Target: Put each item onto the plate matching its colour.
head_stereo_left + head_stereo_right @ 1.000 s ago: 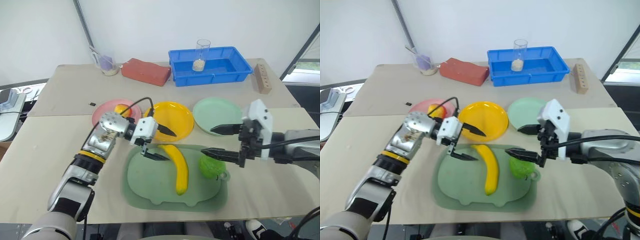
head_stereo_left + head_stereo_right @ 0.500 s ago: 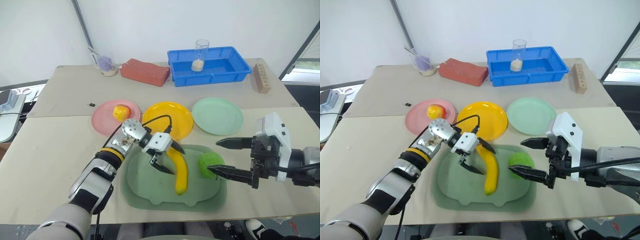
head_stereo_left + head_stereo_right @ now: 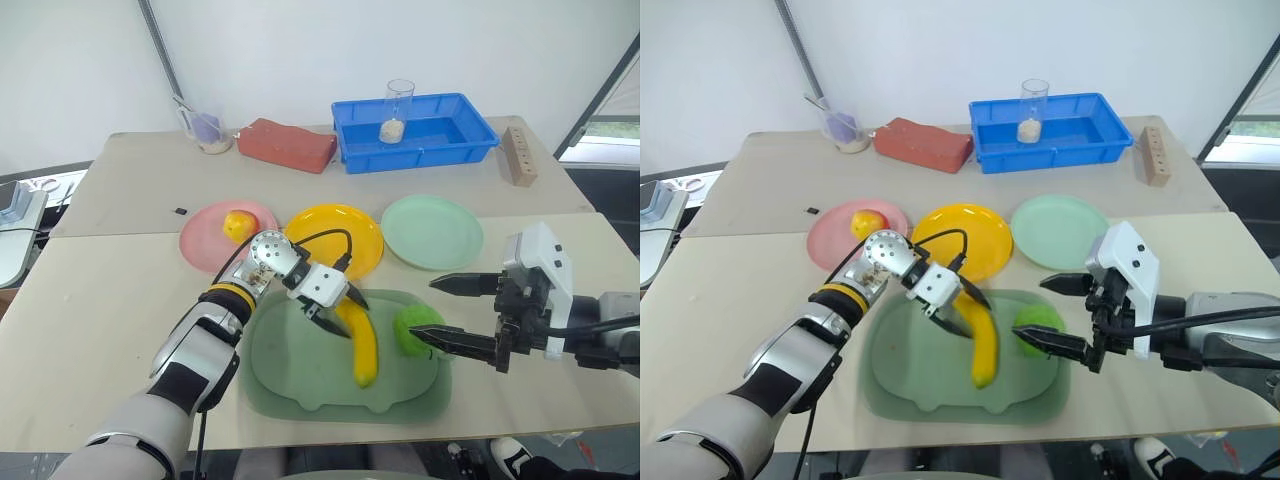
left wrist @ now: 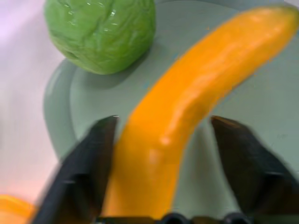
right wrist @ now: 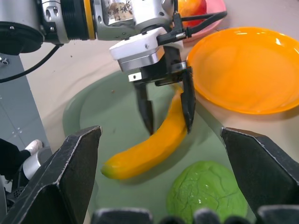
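while the left gripper [image 3: 337,313] straddles the banana's far end, the scene reads so:

left gripper: down on the dull-green tray [image 3: 290,370], one black finger on each side of the banana; in the left wrist view one finger [image 4: 88,163] lies against the fruit and the other [image 4: 243,158] stands a little off it, so a firm clamp cannot be told.
right gripper [image 3: 450,312]: hovering at the tray's right edge, fingers spread wide, holding nothing; its lower finger reaches toward the green fruit.
banana [image 3: 360,345]: long, yellow, lying on the tray from far-left to near-right.
green fruit [image 3: 420,328]: bumpy ball on the right part of the tray, just beside the banana's middle, apart from it.
peach [image 3: 236,225]: red-and-yellow, sitting on the pink plate [image 3: 200,240].
yellow plate [image 3: 345,235]: middle of the three plates, just beyond the tray.
mint plate [image 3: 432,232]: right of the yellow one.
far side of table [image 3: 100,270]: blue bin [image 3: 450,140] with a clear glass [image 3: 397,110] standing in it, a red brick-like block [image 3: 286,144], a small cup [image 3: 205,130], a wooden block with holes [image 3: 521,155].
writing: no label or brand can be read anywhere; a sticker on the left wrist is too small to make out.
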Action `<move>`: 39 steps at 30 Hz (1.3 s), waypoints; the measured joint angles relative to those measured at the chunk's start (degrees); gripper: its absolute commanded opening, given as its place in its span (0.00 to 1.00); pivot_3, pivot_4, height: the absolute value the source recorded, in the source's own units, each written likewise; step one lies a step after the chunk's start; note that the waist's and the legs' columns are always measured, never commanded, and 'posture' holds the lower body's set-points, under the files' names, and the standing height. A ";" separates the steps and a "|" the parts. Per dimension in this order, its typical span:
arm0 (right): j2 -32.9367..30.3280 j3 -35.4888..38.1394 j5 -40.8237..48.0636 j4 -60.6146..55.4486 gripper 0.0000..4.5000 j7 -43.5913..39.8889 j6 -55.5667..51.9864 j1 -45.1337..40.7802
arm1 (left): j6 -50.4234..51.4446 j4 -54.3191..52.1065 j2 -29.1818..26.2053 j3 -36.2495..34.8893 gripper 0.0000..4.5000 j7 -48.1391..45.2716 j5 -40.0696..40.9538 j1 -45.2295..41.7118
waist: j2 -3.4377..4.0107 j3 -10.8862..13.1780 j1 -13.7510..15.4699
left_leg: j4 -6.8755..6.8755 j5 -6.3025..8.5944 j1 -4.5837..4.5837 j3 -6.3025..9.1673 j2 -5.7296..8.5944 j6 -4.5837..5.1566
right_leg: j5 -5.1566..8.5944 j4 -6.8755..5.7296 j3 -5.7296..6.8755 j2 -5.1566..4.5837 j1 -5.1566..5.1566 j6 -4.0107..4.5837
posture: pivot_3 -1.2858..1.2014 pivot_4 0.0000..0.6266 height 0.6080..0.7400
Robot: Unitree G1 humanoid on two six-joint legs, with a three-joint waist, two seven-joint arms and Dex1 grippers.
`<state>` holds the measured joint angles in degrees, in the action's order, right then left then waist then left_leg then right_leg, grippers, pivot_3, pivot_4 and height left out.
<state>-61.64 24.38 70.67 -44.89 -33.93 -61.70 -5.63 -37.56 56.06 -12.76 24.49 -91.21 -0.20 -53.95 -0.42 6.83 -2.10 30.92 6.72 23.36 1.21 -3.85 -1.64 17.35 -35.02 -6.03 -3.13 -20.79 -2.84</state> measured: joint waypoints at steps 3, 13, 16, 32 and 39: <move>-0.04 -1.74 -0.77 0.63 1.00 -0.27 0.30 -0.64 | -0.03 0.18 0.10 -0.11 0.22 -0.17 -0.04 -0.03 | 0.00 0.00 -0.12 | 0.00 0.00 0.00 0.05 0.02 0.00 | 0.02 0.00 0.02 0.00 0.06 -0.02 | 0.52 0.24 1.00; -0.04 -5.75 -3.19 2.70 1.00 -1.71 2.18 -3.28 | 2.82 -2.52 -2.34 -0.95 0.22 -0.79 1.24 0.42 | 0.05 0.01 -0.43 | -0.02 -0.02 0.04 0.14 0.02 0.04 | 0.02 -0.06 0.06 0.04 0.30 -0.03 | 0.52 0.24 1.00; -0.03 -6.31 -3.17 2.82 1.00 -2.05 2.39 -5.30 | 6.90 -7.88 -6.27 -1.20 0.22 -0.87 4.76 0.82 | 0.11 0.04 -0.58 | -0.04 -0.03 0.02 0.21 0.00 0.05 | 0.01 -0.11 0.06 0.09 0.30 -0.03 | 0.52 0.24 1.00; 9.21 -20.40 -12.17 7.61 1.00 10.22 2.50 -20.68 | 25.44 -3.08 -7.75 -10.57 0.22 30.06 -0.81 -3.36 | 0.20 0.02 0.52 | 0.01 -0.04 0.17 0.22 0.00 0.05 | -0.03 -0.08 0.12 0.11 0.06 -0.11 | 0.52 0.24 1.00; 10.59 -23.06 -17.69 9.59 1.00 11.39 2.39 -21.17 | 23.42 2.32 -5.41 -9.17 0.59 36.34 -6.45 -4.22 | 0.32 -0.05 0.99 | -0.03 -0.09 0.41 0.62 -0.09 0.13 | -0.16 -0.27 -0.08 0.58 -0.08 -0.32 | 0.52 0.24 1.00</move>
<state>-51.05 1.32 52.98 -35.30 -22.54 -59.31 -26.80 -14.14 58.37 -18.17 15.32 -54.87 -6.65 -58.17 -0.11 6.78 -1.11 30.89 6.63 23.77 1.83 -3.94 -1.51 17.19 -35.28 -6.11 -2.55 -20.87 -3.16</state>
